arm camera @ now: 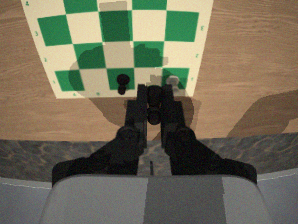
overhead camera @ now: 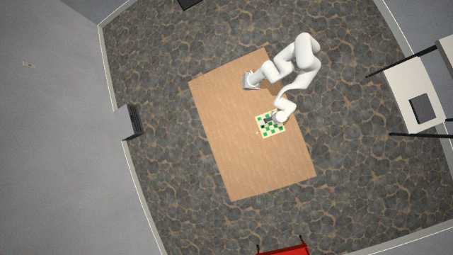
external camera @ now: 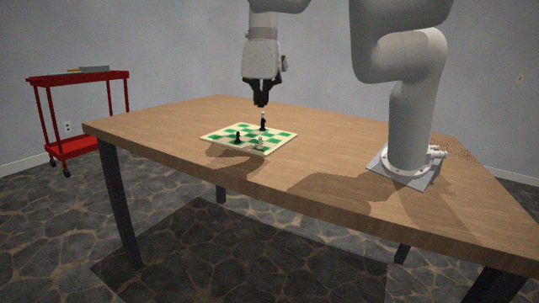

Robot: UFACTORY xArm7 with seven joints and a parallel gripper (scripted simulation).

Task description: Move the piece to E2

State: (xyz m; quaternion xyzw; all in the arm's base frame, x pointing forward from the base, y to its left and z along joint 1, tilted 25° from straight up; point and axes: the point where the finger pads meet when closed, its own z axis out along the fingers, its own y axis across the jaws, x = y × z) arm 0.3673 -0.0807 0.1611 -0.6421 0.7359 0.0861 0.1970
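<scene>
The green and cream chessboard (external camera: 249, 137) lies on the wooden table and also shows in the top view (overhead camera: 270, 126) and in the wrist view (arm camera: 120, 26). My gripper (external camera: 261, 101) hangs well above the board's far side, shut on a small dark chess piece (arm camera: 154, 104). On the board stand a black piece (external camera: 237, 137), another black piece (external camera: 263, 124) and a white piece (external camera: 260, 143). A small white piece (overhead camera: 257, 132) stands upright on the table just off the board. In the wrist view a black piece (arm camera: 123, 83) and a pale piece (arm camera: 173, 82) sit just beyond my fingertips.
The arm's base (external camera: 406, 166) is bolted to the table right of the board. A red cart (external camera: 76, 114) stands on the floor at the left. A white desk (overhead camera: 414, 95) stands beyond the table.
</scene>
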